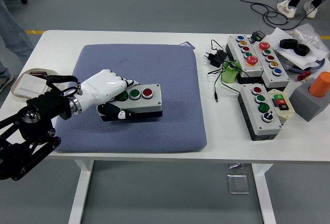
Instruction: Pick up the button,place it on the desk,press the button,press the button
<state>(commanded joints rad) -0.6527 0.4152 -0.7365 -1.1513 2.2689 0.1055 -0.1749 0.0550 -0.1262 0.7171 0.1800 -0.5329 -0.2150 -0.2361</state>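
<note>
- The left hand [105, 91], white-shelled on a black arm, is seen reaching in from the left over the blue-grey pad [170, 74].
- Its fingers are closed around the left end of the grey button box [140, 100]; the fingers lie over the top face, the thumb against the near side.
- The button box is positioned over the pad's middle, long axis roughly left to right; whether it touches the pad cannot be told.
- A green button [135, 93] and a red button [147, 92] are visible on its top; a further button is half covered by the fingers.
- A shallow tray [26, 84] is noted at the table's left edge, behind the arm.
- To the right of the pad, on the white table [129, 37], several other control boxes [260, 110] are clustered, with a black plug and cable [215, 59] beside them.
- An orange cylinder [320, 84] is set upright in a grey block [308, 104] at the far right.
- A person's feet [296, 9] are seen on the floor beyond the table, top right.
</note>
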